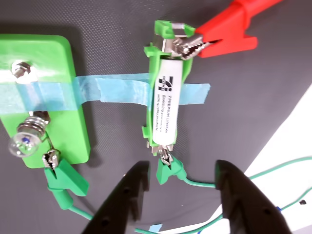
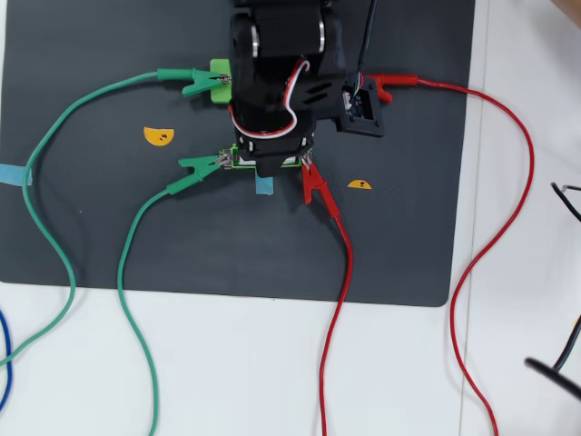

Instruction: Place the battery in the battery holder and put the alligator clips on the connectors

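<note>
In the wrist view the white battery [image 1: 165,105] lies inside the bright-green battery holder [image 1: 147,130], which blue tape fastens to the mat. A red alligator clip [image 1: 222,36] bites the holder's top connector [image 1: 174,43]. A green alligator clip [image 1: 169,168] grips its bottom tab. Another green clip [image 1: 62,179] hangs on the light-green block [image 1: 44,92], which carries a small bulb [image 1: 23,141]. My gripper [image 1: 184,171] is open, its black fingers [image 1: 124,200] on either side of the green clip and its wire, holding nothing. In the overhead view the arm [image 2: 281,82] hides most of the holder.
Overhead, green wires [image 2: 54,227] and red wires [image 2: 340,300] trail off the black mat [image 2: 390,245] onto the white table. A second red clip [image 2: 395,86] sits beside the arm. Yellow half-circle stickers [image 2: 158,136] mark the mat.
</note>
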Robot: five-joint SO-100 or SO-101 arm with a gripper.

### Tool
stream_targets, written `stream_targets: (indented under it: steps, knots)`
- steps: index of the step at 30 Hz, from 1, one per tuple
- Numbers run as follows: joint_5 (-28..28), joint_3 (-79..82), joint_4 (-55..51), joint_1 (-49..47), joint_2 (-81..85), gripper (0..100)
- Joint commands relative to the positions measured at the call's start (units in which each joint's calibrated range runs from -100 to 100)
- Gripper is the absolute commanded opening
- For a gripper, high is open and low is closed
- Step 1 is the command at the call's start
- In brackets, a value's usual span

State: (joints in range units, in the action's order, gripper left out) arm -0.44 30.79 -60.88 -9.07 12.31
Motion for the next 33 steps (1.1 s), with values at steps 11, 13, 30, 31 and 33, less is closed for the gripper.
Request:
stream_targets:
  steps: [11,13,30,31,33]
  knots:
    - [0.67,-0.79,2.99,0.64,-0.44,1]
    - [0.73,-0.52,5.65,0.74,-1.46,1]
    - [0.78,-0.35,7.63,3.77,-5.37,1]
    - [0.78,-0.35,7.63,3.77,-5.37,1]
    - [0.78,-0.35,7.46,3.47,-5.46,1]
